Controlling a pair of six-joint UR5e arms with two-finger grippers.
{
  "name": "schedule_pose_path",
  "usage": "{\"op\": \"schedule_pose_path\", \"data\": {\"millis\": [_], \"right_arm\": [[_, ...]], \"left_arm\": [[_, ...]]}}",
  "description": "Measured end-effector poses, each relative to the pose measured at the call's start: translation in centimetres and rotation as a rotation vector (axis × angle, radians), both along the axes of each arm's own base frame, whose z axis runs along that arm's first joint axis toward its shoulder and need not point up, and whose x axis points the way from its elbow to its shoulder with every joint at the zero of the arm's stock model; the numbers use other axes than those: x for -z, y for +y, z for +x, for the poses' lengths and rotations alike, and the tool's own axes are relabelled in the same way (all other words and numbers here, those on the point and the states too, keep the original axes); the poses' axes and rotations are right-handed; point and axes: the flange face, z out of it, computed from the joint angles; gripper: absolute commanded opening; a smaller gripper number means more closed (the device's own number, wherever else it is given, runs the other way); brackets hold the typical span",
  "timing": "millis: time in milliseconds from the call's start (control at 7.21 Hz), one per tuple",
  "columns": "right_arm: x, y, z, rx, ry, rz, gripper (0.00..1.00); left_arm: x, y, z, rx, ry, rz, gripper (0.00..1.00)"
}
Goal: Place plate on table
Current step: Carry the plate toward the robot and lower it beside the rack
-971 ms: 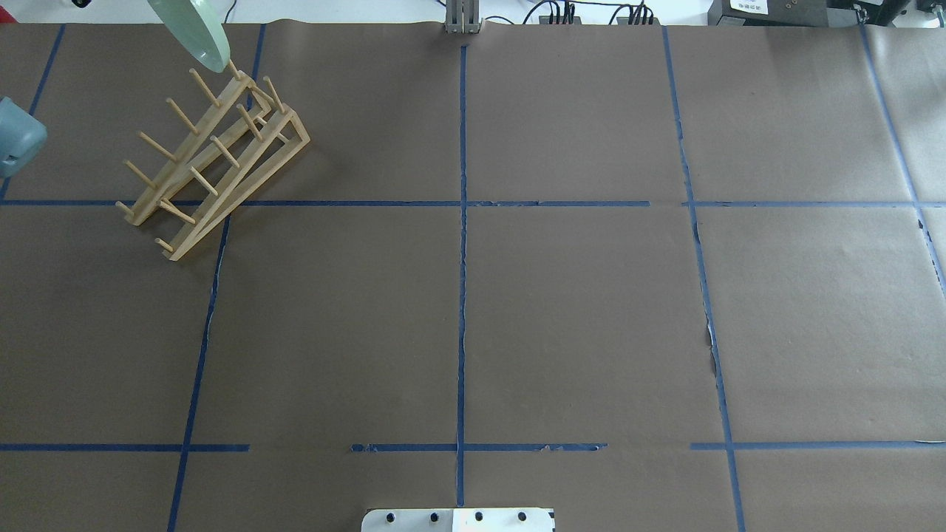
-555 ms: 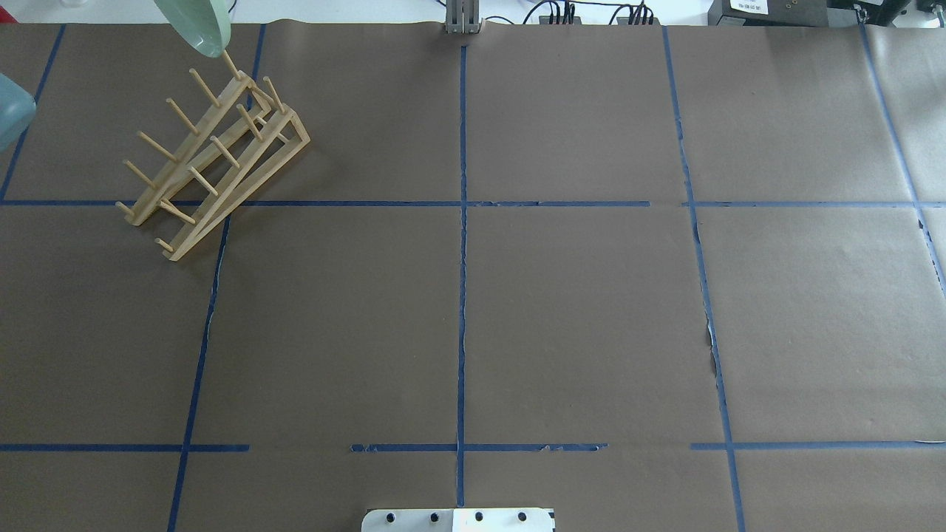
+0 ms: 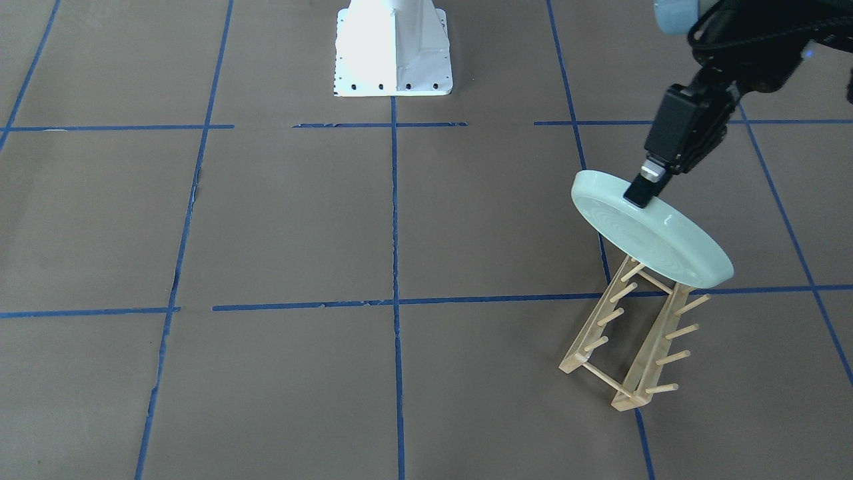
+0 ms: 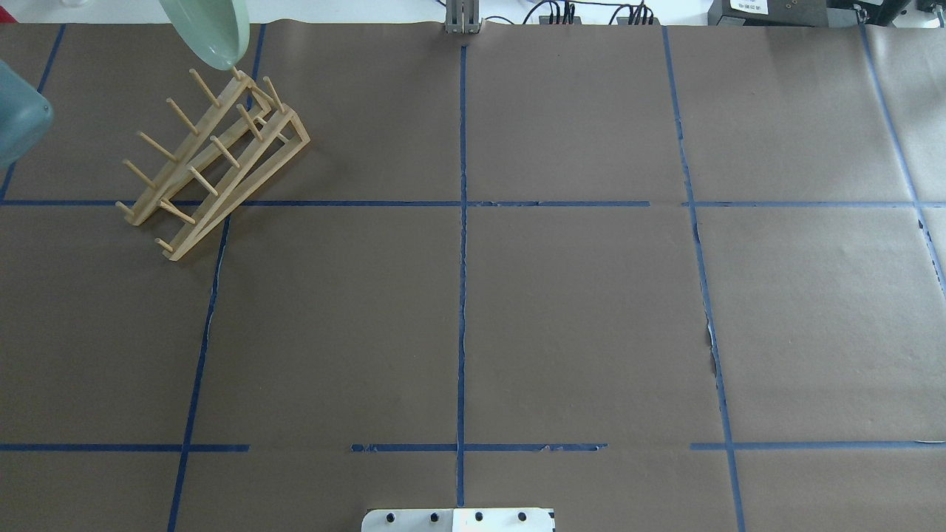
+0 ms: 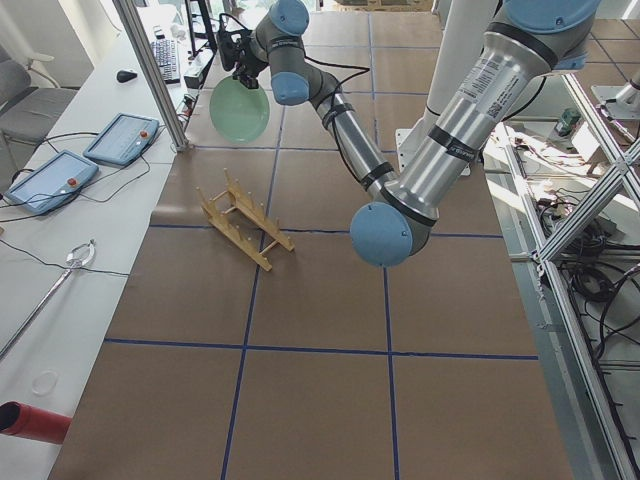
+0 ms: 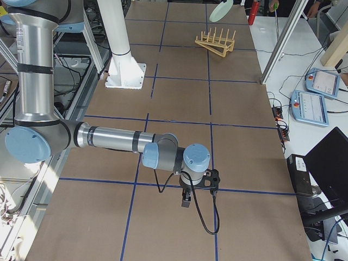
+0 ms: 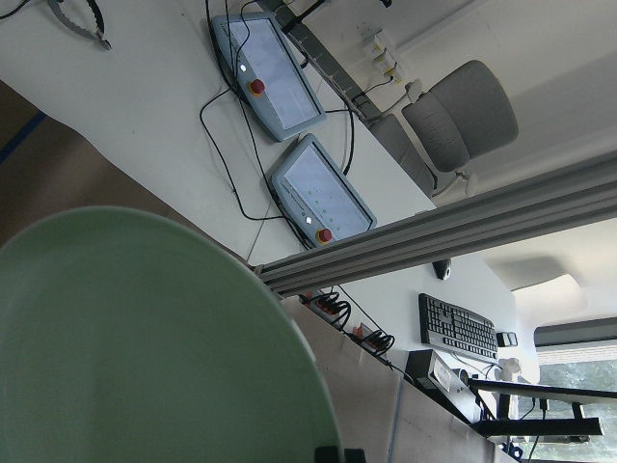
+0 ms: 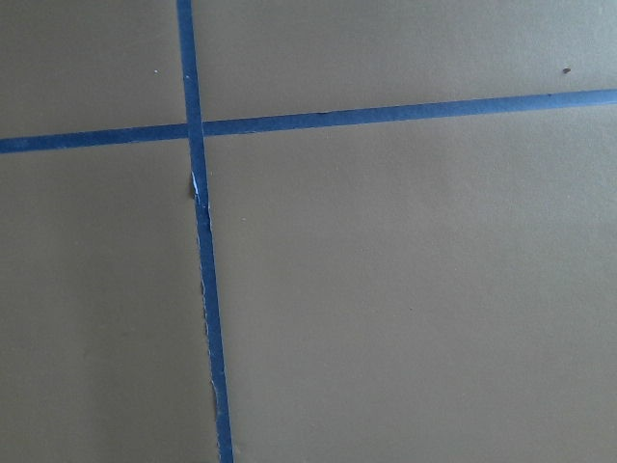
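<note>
Left gripper [image 3: 642, 191] is clamped on the rim of the tilted plate [image 3: 656, 237], right of frame. I cannot tell how far apart the fingers of the right gripper [image 6: 186, 202] stand.

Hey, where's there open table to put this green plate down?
The taped squares between the white robot base and the wooden peg rack are bare, as is the table across the centre tape line. It is crowded at the rack, near the plate held by the left gripper.

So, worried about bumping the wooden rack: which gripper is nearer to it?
Left. The left gripper holds the plate raised close by the rack; the right gripper hangs over the table at the opposite end.
</note>
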Motion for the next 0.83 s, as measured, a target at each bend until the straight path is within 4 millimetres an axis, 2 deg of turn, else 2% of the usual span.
{"op": "schedule_pose_path", "data": {"millis": [416,693,832], "right_arm": [[0.0,0.0,0.0,0.0,0.0,0.0,1.0],[0.0,0.0,0.0,0.0,0.0,0.0,1.0],[0.0,0.0,0.0,0.0,0.0,0.0,1.0]], "left_arm": [[0.3,5.9,12.7,-0.077,-0.283,0.035,0.0],[-0.3,9.2,18.8,-0.16,-0.445,0.079,0.0],[-1.3,10.9,22.0,-0.206,-0.533,0.114,0.0]]}}
